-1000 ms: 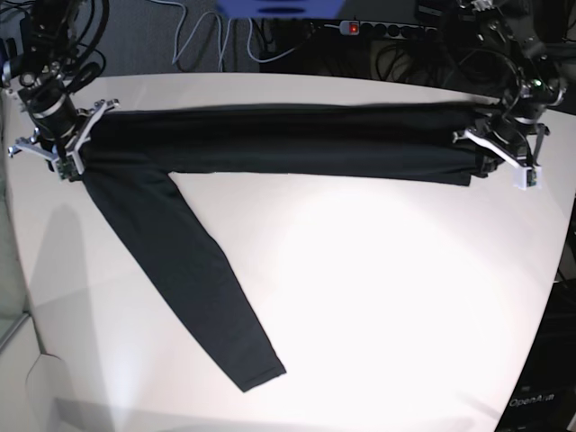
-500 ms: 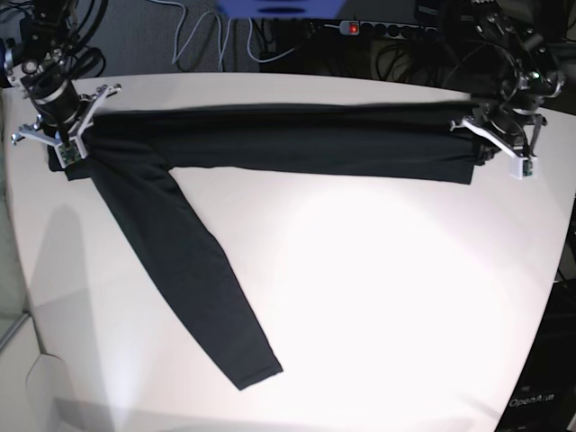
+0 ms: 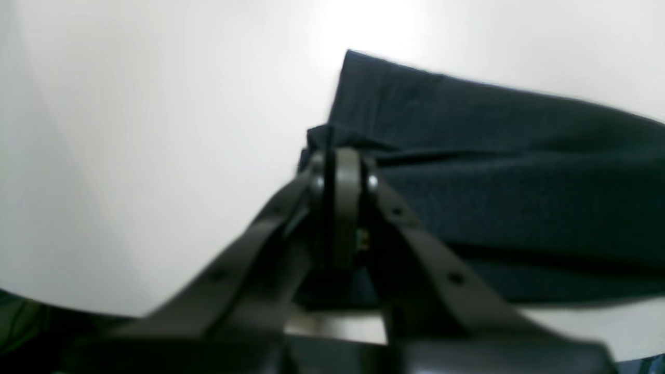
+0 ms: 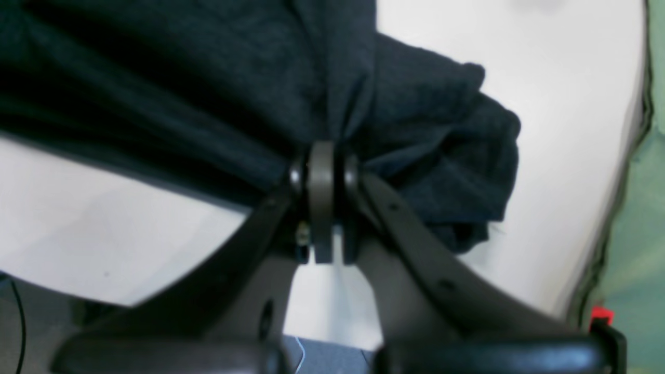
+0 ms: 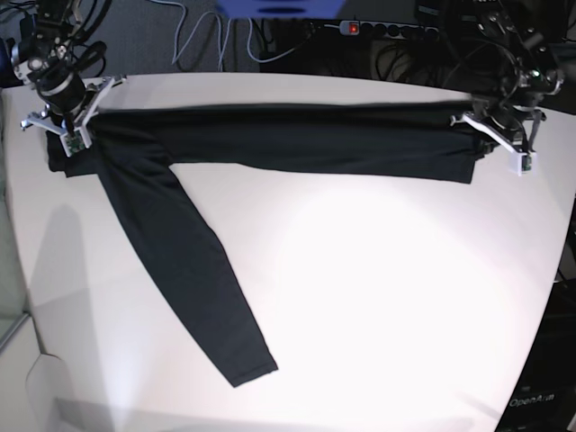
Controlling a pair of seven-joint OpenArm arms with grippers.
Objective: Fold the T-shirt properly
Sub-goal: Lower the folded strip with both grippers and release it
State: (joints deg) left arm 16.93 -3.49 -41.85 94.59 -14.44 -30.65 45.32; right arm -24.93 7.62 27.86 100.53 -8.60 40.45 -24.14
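Observation:
The black T-shirt (image 5: 297,141) lies folded into a long narrow band across the far part of the white table (image 5: 387,297). One long sleeve (image 5: 184,270) trails diagonally toward the near edge. My left gripper (image 5: 490,135) is at the band's right end in the base view, shut on the shirt's corner (image 3: 332,140). My right gripper (image 5: 67,121) is at the band's left end, shut on bunched shirt cloth (image 4: 415,130). In the wrist views the left gripper (image 3: 340,161) and right gripper (image 4: 322,156) both show jaws pressed together with fabric pinched between them.
Behind the table's far edge run cables (image 5: 207,45) and a power strip with a red switch (image 5: 353,28). The table's right edge (image 5: 562,270) curves close to my left arm. A green surface (image 4: 644,234) lies beyond the table edge.
Both grippers have moved toward the table's far edge, carrying the shirt band with them. The trailing sleeve has been dragged slightly up and left.

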